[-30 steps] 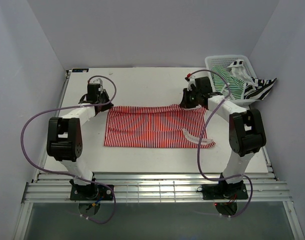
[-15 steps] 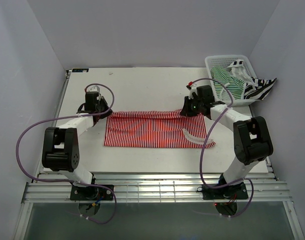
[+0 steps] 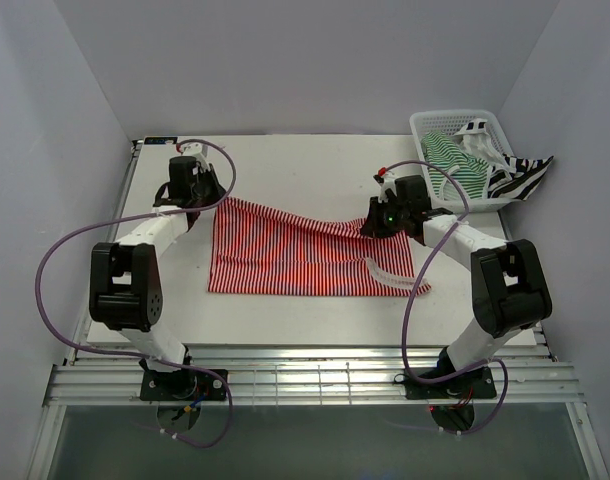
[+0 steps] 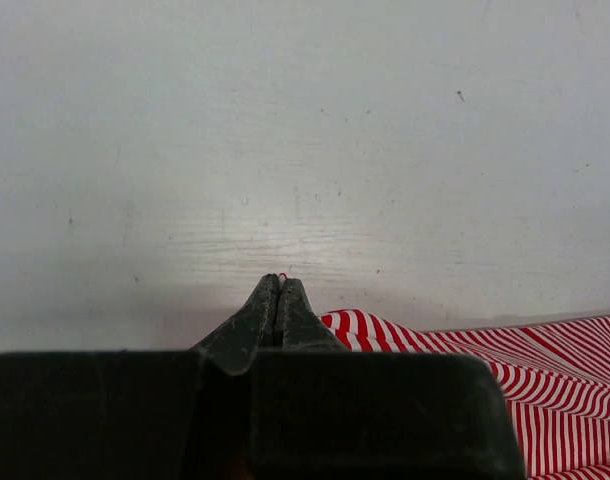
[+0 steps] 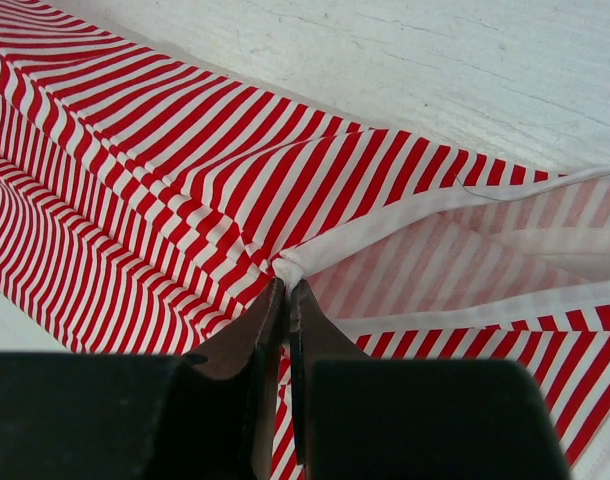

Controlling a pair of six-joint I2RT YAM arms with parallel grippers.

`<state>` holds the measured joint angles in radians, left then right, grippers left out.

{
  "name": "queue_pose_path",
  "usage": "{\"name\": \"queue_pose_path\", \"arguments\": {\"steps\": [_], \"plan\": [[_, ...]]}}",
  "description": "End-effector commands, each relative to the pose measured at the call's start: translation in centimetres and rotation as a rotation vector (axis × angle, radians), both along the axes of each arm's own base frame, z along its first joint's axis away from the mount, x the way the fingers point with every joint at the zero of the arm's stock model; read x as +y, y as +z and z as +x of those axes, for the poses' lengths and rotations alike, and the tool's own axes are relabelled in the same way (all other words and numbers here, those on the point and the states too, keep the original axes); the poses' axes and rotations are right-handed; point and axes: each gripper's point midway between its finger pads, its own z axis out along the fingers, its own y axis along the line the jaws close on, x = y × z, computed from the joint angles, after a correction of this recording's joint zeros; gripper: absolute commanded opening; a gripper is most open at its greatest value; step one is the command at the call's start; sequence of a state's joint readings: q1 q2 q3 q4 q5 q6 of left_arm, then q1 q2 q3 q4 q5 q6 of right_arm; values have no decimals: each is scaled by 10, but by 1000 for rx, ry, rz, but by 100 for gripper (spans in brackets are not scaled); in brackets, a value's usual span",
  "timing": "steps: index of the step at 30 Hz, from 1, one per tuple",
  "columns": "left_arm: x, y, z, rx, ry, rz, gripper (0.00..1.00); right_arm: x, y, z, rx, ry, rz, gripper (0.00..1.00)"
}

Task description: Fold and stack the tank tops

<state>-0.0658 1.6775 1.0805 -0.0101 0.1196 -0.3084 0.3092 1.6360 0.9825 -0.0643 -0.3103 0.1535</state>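
Left fingers (image 4: 263, 318) now sit farther back; both they and right fingers (image 5: 247, 345) clench the red-and-white top (image 3: 305, 262), seemingly tensioning its far edge.

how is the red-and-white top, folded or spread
Partly folded: red-and-white tank top lies in a narrow strip, left gripper and right gripper pinching its far edge.

Left gripper (image 4: 277, 287), right gripper (image 5: 286, 292) clamped

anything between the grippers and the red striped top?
Nothing visible. The left gripper and the right gripper are both shut on the red-and-white tank top at its far edge. The other tops lie in the basket, far right.
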Motion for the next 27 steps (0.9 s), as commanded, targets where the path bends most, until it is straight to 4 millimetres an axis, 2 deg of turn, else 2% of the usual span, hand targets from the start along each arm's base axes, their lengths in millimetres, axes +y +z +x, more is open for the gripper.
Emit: {"name": "queue_pose_path", "arguments": {"steps": [1, 5, 6, 8, 9, 11, 12, 13, 15, 27], "plan": [[-1, 25, 16, -87, -71, 63, 0, 2, 24, 10, -70, 1, 10, 8], [0, 15, 3, -76, -79, 75, 0, 3, 26, 9, -71, 8, 16, 8], [0, 4, -5, -56, -81, 73, 0, 3, 26, 8, -71, 10, 15, 8], [1, -3, -14, -45, -73, 69, 0, 2, 24, 6, -66, 10, 12, 8], [4, -15, -23, -20, -57, 74, 0, 1, 23, 5, -62, 12, 8, 8], [7, -21, -30, -5, -26, 62, 0, 0, 21, 5, -63, 12, -3, 8], [9, -16, -31, -22, -14, 57, 0, -1, 19, 4, -57, 14, -10, 8], [8, -24, -38, -9, -12, 55, 0, -1, 20, 4, -59, 17, -12, 8], [9, -20, -41, -21, -1, 45, 0, -3, 20, 3, -60, 17, -19, 8], [9, -35, -61, 12, -5, 39, 0, -3, 8, -12, -35, 52, -16, 8]]}}
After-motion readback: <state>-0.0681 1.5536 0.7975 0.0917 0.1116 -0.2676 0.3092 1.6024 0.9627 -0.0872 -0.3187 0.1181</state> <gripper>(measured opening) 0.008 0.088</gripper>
